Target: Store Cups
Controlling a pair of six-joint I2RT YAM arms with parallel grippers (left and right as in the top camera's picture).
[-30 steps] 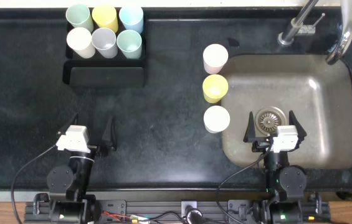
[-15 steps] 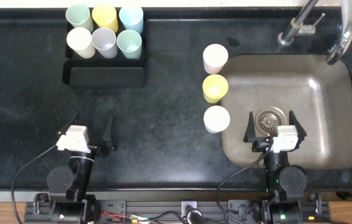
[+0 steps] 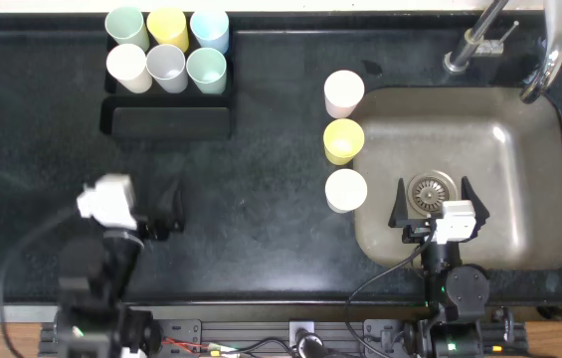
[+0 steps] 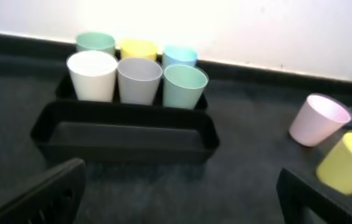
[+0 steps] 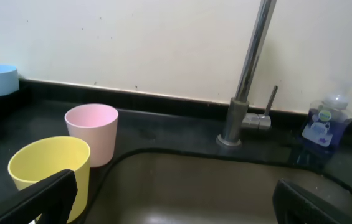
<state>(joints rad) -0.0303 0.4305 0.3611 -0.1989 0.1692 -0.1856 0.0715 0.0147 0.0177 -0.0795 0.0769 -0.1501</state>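
Observation:
Three loose cups stand in a line along the sink's left rim: pink, yellow and white. A black rack at the back left holds several cups in its two far rows; its near row is empty. My left gripper hangs open in front of the rack, holding nothing. From its wrist view the left gripper faces the rack, with the pink cup and yellow cup off to one side. My right gripper is open over the sink, with the yellow cup and pink cup nearby.
The steel sink fills the right side, with a faucet behind it and a soap bottle beside the faucet. Black worktop lies bare between the rack and the loose cups.
My left arm has risen and swung slightly left, its wrist now showing farther up the top view. The right arm and all cups are unchanged.

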